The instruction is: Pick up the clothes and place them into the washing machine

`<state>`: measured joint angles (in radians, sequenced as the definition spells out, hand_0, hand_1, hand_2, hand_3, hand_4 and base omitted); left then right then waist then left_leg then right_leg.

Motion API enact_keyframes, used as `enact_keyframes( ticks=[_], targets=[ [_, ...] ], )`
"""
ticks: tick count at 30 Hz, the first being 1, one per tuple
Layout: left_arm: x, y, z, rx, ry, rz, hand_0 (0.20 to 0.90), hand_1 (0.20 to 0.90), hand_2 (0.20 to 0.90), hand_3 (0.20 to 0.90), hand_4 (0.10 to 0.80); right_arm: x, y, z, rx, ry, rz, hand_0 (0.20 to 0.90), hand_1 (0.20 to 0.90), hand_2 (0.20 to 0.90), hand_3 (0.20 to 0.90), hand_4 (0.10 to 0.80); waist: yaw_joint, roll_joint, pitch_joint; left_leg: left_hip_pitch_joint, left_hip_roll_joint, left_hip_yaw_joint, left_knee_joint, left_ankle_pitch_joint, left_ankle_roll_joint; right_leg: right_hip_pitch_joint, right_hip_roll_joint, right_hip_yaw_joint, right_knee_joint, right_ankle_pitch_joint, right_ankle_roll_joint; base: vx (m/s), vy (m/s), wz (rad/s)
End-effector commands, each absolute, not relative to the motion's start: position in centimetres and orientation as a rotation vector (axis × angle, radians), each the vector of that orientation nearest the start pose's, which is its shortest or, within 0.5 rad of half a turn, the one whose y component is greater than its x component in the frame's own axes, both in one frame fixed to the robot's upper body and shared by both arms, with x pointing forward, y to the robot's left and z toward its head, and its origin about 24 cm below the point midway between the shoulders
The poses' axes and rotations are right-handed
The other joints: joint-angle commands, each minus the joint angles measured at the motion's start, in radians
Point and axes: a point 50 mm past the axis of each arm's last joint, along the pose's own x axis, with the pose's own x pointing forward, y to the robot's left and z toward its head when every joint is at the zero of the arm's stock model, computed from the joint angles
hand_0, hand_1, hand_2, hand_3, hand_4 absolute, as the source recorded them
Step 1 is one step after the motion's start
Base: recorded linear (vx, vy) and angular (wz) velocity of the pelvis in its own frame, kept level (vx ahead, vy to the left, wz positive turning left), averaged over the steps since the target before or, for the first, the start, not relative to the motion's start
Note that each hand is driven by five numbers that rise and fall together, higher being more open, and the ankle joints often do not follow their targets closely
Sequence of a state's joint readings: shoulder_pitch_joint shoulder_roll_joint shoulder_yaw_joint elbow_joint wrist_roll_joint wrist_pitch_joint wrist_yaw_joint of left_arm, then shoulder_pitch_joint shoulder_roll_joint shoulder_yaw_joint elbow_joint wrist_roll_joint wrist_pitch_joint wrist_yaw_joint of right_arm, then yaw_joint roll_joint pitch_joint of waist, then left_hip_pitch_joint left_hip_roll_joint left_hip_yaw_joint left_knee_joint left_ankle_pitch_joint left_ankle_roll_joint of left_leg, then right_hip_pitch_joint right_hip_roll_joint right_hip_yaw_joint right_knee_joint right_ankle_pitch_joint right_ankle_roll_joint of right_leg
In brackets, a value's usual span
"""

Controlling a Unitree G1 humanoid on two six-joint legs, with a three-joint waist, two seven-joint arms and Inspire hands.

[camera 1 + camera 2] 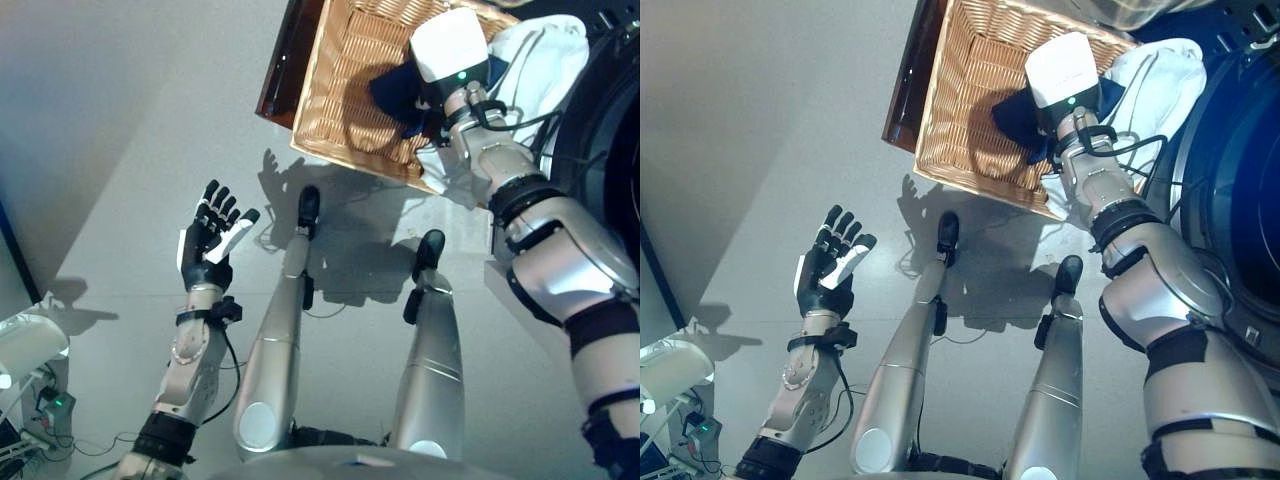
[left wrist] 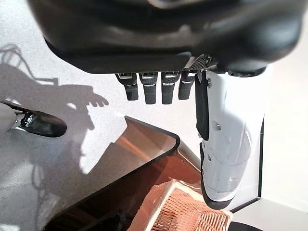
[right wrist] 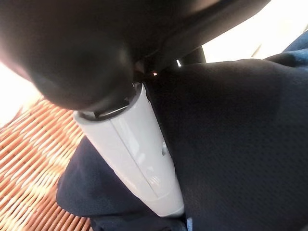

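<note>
Laundry corner, as I see it: wicker basket (image 1: 350, 90) of clothes (image 1: 1160, 75) on a brown stand above pale grey floor (image 1: 130, 150), dark round washing machine (image 1: 1230, 230) door alongside.

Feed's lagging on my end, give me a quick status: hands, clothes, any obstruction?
Left hand open, idle over the floor. Right hand down in the wicker basket on the dark garment; grip just closed. White garment draped over basket's right edge. No obstruction visible.

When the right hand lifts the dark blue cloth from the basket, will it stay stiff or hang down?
The dark blue cloth lies crumpled in the wicker basket, so it is probably soft and will droop from the right hand. Its fine knit suggests it is light. A loose end might drag over the basket's rim.
</note>
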<state>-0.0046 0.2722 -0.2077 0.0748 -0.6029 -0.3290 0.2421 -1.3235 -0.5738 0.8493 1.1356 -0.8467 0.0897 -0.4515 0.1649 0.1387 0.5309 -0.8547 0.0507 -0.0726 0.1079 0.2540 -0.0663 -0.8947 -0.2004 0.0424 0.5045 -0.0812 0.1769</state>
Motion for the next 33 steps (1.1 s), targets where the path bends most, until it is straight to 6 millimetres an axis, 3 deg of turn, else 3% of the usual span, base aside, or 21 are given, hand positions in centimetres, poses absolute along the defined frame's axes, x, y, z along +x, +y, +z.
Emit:
enact_keyframes(
  ticks=[1,9,11,17,21,28,32,33],
  targets=[
    [24.9,18.8,7.7,-0.362,-0.300,0.146,0.900,0.900,0.900,0.900,0.800,41.0,-22.7,27.0,-1.915,-0.406,-0.555,0.200,0.200,0.200,0.200,0.300,0.020,0.006,-0.011,0.017,-0.013,0.066,0.091,-0.143,-0.016,0.070,0.004,0.016,-0.187,0.106,-0.058,0.009,0.004,-0.03],
    [25.1,19.1,7.0,-0.341,-0.273,0.166,0.900,0.900,0.900,0.900,0.800,39.4,-20.3,30.3,-1.663,-0.689,-0.623,0.200,0.200,0.200,0.200,0.300,0.001,-0.014,-0.011,0.093,-0.008,0.078,0.086,-0.156,-0.011,0.144,0.004,0.025,-0.203,0.104,-0.056,0.002,0.001,0.00],
    [25.1,19.1,6.3,-0.337,-0.246,0.176,0.900,0.900,0.900,0.900,0.800,38.4,-19.7,31.0,-1.495,-0.793,-0.646,0.200,0.200,0.200,0.200,0.300,-0.011,-0.026,-0.011,0.129,-0.005,0.083,0.092,-0.167,-0.006,0.182,0.003,0.029,-0.206,0.100,-0.055,0.016,-0.010,-0.03],
    [24.9,19.1,4.8,-0.320,-0.177,0.181,0.900,0.900,0.900,0.900,0.800,36.8,-19.3,30.5,-1.205,-0.871,-0.645,0.200,0.200,0.200,0.200,0.300,-0.026,-0.041,-0.011,0.213,-0.001,0.092,0.103,-0.191,0.002,0.269,0.005,0.033,-0.211,0.087,-0.057,0.036,-0.015,-0.12],
    [24.6,19.2,3.9,-0.308,-0.129,0.185,0.900,0.900,0.900,0.900,0.800,36.0,-19.0,28.7,-0.920,-0.870,-0.589,0.200,0.200,0.200,0.200,0.300,-0.041,-0.051,-0.015,0.268,0.001,0.095,0.115,-0.209,0.006,0.330,0.006,0.036,-0.220,0.080,-0.058,0.040,-0.022,-0.06],
    [23.5,19.5,2.0,-0.315,-0.029,0.197,0.900,0.900,0.900,0.900,0.800,35.2,-19.3,21.0,-0.210,-0.611,-0.435,0.200,0.200,0.200,0.200,0.300,-0.062,-0.063,-0.047,0.327,0.007,0.113,0.128,-0.233,0.013,0.384,0.015,0.057,-0.241,0.075,-0.058,0.049,-0.021,-0.08],
    [23.1,19.4,1.6,-0.329,-0.004,0.189,0.900,0.900,0.900,0.900,0.800,34.5,-20.2,17.2,0.096,-0.493,-0.428,0.200,0.200,0.200,0.200,0.300,-0.073,-0.045,-0.052,0.337,0.006,0.120,0.139,-0.243,0.014,0.389,0.017,0.070,-0.237,0.065,-0.060,0.015,-0.013,-0.05],
    [23.1,19.4,1.6,-0.329,-0.004,0.189,0.900,0.900,0.900,0.900,0.800,34.5,-20.2,17.2,0.096,-0.493,-0.427,0.200,0.200,0.200,0.200,0.300,-0.072,-0.046,-0.054,0.333,0.006,0.120,0.136,-0.239,0.014,0.385,0.017,0.070,-0.239,0.069,-0.060,0.003,-0.004,-0.09]
  ],
)
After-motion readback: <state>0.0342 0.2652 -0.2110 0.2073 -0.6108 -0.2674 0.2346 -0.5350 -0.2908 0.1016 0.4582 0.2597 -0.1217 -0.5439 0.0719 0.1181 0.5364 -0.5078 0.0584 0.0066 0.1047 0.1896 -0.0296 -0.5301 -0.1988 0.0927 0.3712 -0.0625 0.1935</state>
